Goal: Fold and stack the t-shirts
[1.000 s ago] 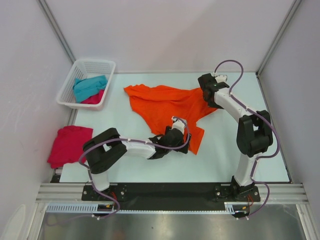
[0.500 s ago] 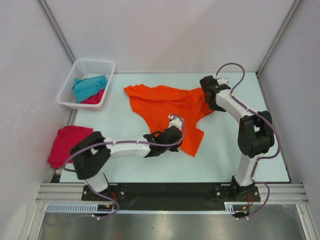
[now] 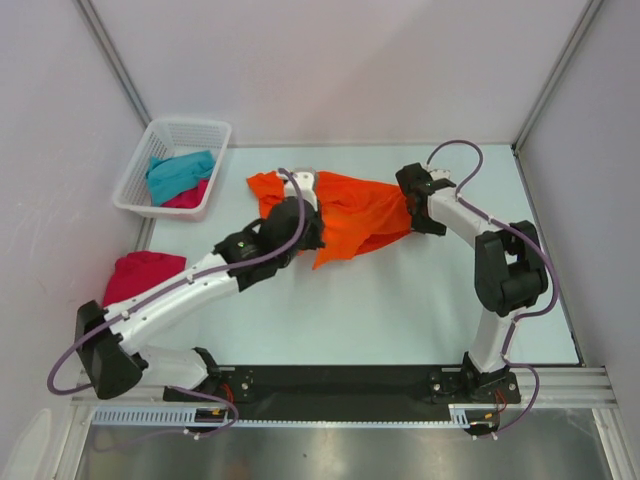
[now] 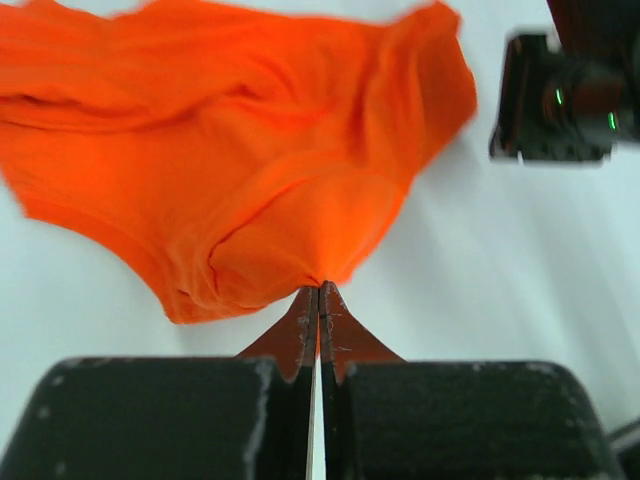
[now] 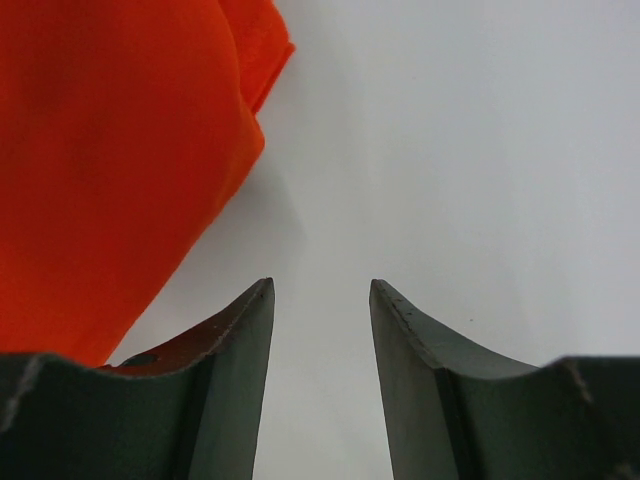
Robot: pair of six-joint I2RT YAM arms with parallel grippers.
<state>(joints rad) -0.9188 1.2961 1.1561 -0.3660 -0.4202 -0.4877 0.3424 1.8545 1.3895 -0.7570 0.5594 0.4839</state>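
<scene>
The orange t-shirt (image 3: 355, 212) lies bunched at the back middle of the table, its near part folded over toward the back. My left gripper (image 3: 312, 228) reaches far out over it and is shut on a pinch of its edge; the left wrist view shows the jaws (image 4: 318, 290) closed on a peak of the orange cloth (image 4: 230, 160). My right gripper (image 3: 412, 212) sits at the shirt's right edge, open, with bare table between its fingers (image 5: 320, 287) and the orange cloth (image 5: 110, 150) just to their left. A pink t-shirt (image 3: 135, 280) lies at the table's left edge.
A white lattice basket (image 3: 205, 135) at the back left holds a teal t-shirt (image 3: 180, 172) and a pink one (image 3: 190, 198). The right wrist camera housing (image 4: 560, 95) shows beyond the cloth in the left wrist view. Walls close in on both sides.
My left gripper shut on the orange shirt's near hem and carried it back and to the left, folding the shirt over itself. The right gripper barely moved.
</scene>
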